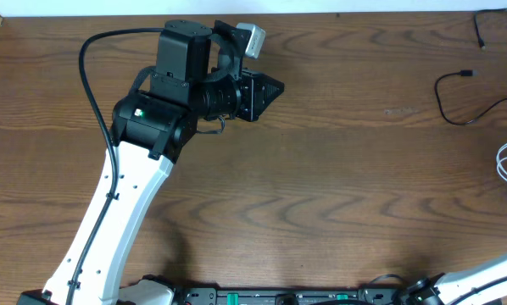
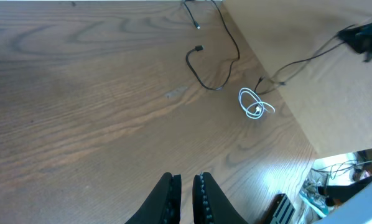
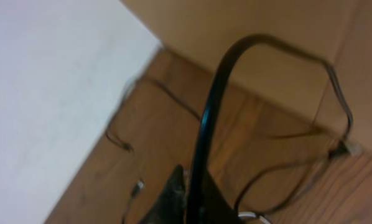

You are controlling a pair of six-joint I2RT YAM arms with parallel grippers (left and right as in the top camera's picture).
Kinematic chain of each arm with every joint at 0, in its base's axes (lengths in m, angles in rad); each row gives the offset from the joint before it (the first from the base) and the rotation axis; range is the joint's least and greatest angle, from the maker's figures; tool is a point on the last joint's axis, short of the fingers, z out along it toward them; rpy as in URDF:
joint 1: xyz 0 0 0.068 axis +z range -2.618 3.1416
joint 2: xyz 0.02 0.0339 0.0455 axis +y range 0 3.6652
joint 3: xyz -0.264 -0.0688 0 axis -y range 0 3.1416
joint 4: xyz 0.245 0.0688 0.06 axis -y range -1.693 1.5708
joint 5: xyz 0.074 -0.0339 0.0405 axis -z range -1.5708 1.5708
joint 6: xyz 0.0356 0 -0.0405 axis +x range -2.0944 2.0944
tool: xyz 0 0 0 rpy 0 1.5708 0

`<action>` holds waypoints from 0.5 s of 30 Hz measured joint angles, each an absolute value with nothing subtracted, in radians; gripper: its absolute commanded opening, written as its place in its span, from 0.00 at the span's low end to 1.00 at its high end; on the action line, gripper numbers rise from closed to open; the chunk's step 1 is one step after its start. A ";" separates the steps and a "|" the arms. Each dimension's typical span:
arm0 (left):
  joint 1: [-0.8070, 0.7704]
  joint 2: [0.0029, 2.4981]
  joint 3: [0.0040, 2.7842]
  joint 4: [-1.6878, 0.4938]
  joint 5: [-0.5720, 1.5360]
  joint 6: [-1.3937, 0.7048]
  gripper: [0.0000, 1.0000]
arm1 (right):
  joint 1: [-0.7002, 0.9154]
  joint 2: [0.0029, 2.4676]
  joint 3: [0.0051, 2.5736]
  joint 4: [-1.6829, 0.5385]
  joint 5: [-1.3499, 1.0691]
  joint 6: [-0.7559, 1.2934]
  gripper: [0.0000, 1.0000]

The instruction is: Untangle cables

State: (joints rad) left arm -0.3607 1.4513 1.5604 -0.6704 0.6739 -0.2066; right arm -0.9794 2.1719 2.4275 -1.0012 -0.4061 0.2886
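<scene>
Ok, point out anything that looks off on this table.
One black cable is held up by the right gripper instead of lying on it, just past the coiled white cable. In the right wrist view, a thick black wire arcs across the lens and blocks a narrow strip of the view.

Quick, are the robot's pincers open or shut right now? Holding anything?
Left pincer: shut, holding nothing.
Right pincer: shut, holding a black cable.
</scene>
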 measured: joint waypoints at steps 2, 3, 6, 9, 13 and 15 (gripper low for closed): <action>-0.361 1.452 1.560 -0.670 0.673 -0.207 0.13 | -0.963 2.208 2.427 -1.024 -0.405 0.277 0.15; -0.361 1.452 1.560 -0.670 0.673 -0.207 0.13 | -0.952 2.220 2.427 -1.036 -0.404 0.271 0.20; -0.361 1.457 1.560 -0.670 0.673 -0.207 0.13 | -0.918 2.236 2.427 -1.079 -0.392 0.243 0.34; -0.361 1.468 1.560 -0.670 0.671 -0.207 0.13 | -0.873 2.236 2.428 -1.119 -0.362 0.223 0.40; -0.361 1.478 1.560 -0.671 0.670 -0.207 0.13 | -0.806 2.236 2.427 -1.177 -0.338 0.192 0.45; -0.361 1.478 1.560 -0.670 0.670 -0.207 0.13 | -0.780 2.236 2.427 -1.198 -0.332 0.178 0.49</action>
